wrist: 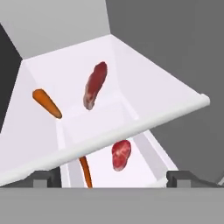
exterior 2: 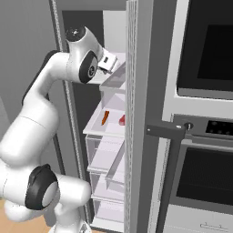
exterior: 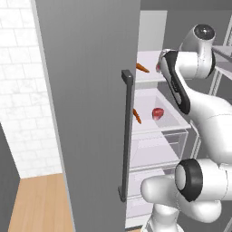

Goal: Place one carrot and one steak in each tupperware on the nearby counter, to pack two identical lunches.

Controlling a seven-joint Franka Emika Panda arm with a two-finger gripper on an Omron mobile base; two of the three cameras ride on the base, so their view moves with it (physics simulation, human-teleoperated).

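Hand view: steak seemingly beyond open pincer.

A rendered home kitchen: a tall grey fridge with its long-handled door open on white shelves, a built-in black-glass oven beside it, white tiled wall, and light wood floor.

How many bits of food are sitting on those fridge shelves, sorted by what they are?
Carrots: 2, the upper-shelf carrot and the lower-shelf carrot.
Steaks: 2, the upper-shelf steak and the lower-shelf steak.
Total: 4 food items.
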